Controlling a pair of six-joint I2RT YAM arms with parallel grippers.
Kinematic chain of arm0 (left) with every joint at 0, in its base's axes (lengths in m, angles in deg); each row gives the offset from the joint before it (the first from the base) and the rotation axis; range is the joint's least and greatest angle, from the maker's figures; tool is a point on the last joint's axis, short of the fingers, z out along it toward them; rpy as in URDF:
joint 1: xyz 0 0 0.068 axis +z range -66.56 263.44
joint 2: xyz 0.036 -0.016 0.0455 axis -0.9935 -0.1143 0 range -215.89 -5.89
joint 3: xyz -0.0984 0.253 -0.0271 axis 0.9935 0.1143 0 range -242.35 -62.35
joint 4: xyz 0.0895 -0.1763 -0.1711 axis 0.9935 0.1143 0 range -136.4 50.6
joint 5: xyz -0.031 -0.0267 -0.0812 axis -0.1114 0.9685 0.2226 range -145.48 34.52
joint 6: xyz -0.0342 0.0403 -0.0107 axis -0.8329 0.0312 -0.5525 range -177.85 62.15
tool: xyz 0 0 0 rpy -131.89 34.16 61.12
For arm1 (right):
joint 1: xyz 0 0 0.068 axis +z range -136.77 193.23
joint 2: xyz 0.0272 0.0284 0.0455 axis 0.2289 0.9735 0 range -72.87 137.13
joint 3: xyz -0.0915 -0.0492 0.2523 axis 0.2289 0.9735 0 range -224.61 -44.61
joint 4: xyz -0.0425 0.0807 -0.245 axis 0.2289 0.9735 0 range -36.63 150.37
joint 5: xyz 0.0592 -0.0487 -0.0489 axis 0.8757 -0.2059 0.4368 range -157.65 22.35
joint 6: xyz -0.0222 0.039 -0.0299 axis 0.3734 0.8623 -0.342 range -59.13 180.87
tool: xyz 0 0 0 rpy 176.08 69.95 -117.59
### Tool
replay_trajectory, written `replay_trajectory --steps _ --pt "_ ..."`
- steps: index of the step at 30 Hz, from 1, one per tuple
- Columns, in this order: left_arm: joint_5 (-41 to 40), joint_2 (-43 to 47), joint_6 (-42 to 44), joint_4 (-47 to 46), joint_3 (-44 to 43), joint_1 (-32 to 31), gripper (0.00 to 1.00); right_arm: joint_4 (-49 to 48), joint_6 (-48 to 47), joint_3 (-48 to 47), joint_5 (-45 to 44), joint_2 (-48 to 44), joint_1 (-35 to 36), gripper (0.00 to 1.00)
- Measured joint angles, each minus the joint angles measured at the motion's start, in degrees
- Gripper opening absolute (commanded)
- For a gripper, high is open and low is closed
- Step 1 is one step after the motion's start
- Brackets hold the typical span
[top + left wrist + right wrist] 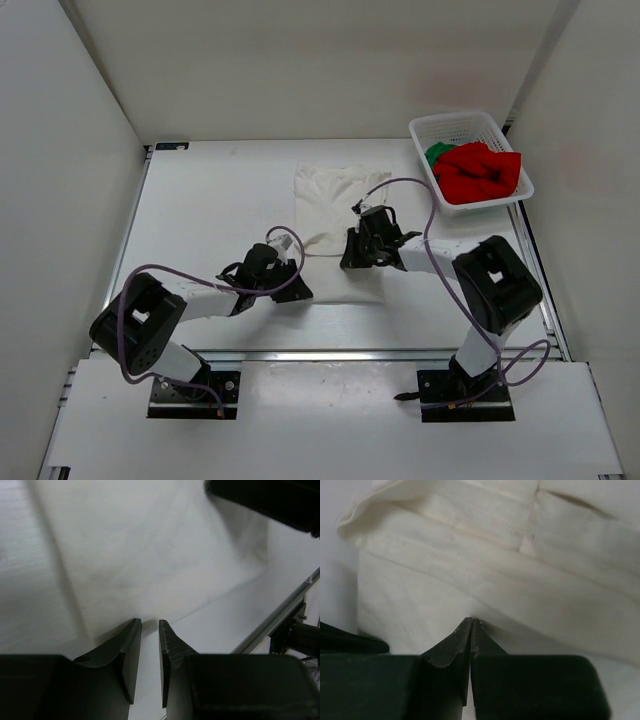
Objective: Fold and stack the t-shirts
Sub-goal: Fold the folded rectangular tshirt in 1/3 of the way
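The white t-shirt (335, 200) lies partly folded on the table's middle. It fills the right wrist view (485, 555), where a sleeve and hems show. My right gripper (358, 252) rests low on the shirt's near part, its jaws pressed together, and the tips (471, 621) pinch a bit of the cloth. My left gripper (292, 290) sits at the shirt's near left corner. Its jaws (149, 624) stand a narrow gap apart with nothing between them, at the cloth's edge (150, 555). The red t-shirt (482, 170) and the green t-shirt (437, 153) lie bunched in the basket.
A white mesh basket (455, 124) stands at the back right of the table. White walls close in the left, back and right sides. The table's metal front rail (280, 615) shows at the right of the left wrist view.
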Motion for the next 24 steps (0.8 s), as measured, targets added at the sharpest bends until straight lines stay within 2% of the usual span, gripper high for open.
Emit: replay_trajectory --steps 3,10,15,20,24 --pt "0.1 -0.8 -0.2 -1.0 1.8 1.0 0.33 0.0 -0.6 -3.6 -0.4 4.5 -0.1 0.0" --pt "0.4 -0.1 0.0 -4.6 4.1 1.2 0.32 -1.6 -0.9 -8.3 -3.1 8.7 -2.0 0.0" --pt "0.3 3.6 0.8 -1.4 4.8 1.2 0.36 -2.6 -0.7 -15.6 -3.6 13.1 -6.7 0.0" --pt "0.5 11.0 1.8 3.5 4.8 2.6 0.39 -2.5 -1.2 -19.3 -3.5 11.5 -10.4 0.0" --pt "0.7 14.0 3.2 6.0 4.9 5.2 0.41 -3.3 -2.0 -13.9 -3.1 3.6 -9.0 0.0"
